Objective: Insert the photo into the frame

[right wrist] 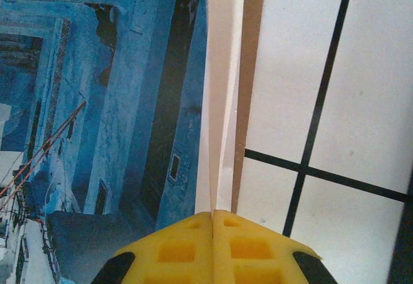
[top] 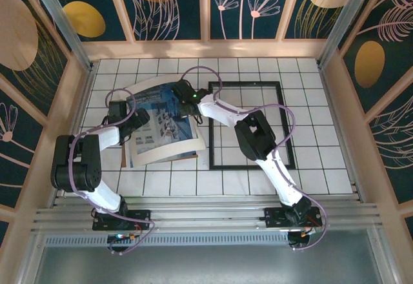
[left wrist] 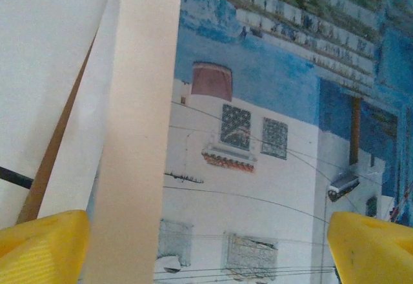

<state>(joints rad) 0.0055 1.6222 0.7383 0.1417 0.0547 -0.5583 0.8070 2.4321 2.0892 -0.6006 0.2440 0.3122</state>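
The right gripper's [right wrist: 213, 214] yellow fingers [right wrist: 174, 245] sit closest to the right wrist camera. They are pressed together with no gap, pinching the edge of the white mat [right wrist: 219, 71], which runs straight into their seam. The photo [right wrist: 97, 103] lies just left of that pinch, under the mat, with its blue walls showing up to the mat's edge. The brown backing board [right wrist: 251, 71] shows as a thin strip on the mat's other side. Whether the pinch also takes in the photo or the board cannot be told.

In the left wrist view the left gripper [left wrist: 206, 235] is spread wide. One yellow tip is over the mat's border strip [left wrist: 139, 135] and the backing board [left wrist: 55, 148]. The other is over the photo's [left wrist: 258, 168] white buildings. Whether either tip touches cannot be told.

From above, the photo [top: 158, 122] sits inside the bowed mat [top: 169, 150], left of centre on the tiled table [top: 322, 103]. The frame [top: 258, 84] lies flat just to the mat's right, with tiles visible through its opening.

The right arm stretches from its base diagonally across the frame, bringing the right gripper [top: 184, 106] to the mat's far right edge. The left arm folds back at the elbow, and its forearm brings the left gripper [top: 132, 124] to the mat's left side.
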